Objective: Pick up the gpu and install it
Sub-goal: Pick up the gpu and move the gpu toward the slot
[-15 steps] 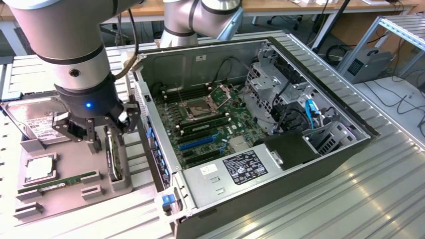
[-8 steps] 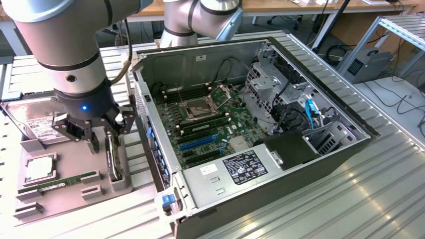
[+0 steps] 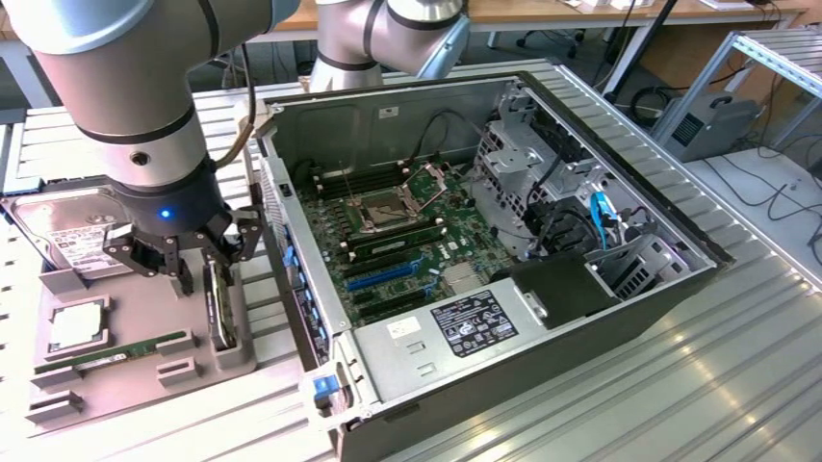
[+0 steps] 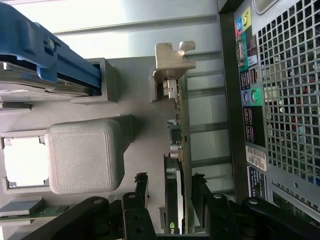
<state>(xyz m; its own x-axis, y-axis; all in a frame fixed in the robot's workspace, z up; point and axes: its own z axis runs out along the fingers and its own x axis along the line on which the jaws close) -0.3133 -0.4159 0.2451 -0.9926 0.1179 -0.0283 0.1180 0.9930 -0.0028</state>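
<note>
The gpu [image 3: 221, 310] stands on edge in a grey holder [image 3: 141, 390] on the table [image 3: 745, 385], beside the open computer case [image 3: 385, 115]. A hard drive [image 3: 71, 236] and RAM stick [image 3: 110, 351] lie alongside. The jaws stand wide open, straddling the card's top edge without clamping it.

End effector [image 3: 212, 270] straddling gpu [image 3: 222, 322], computer case [image 3: 372, 120] beside
</note>
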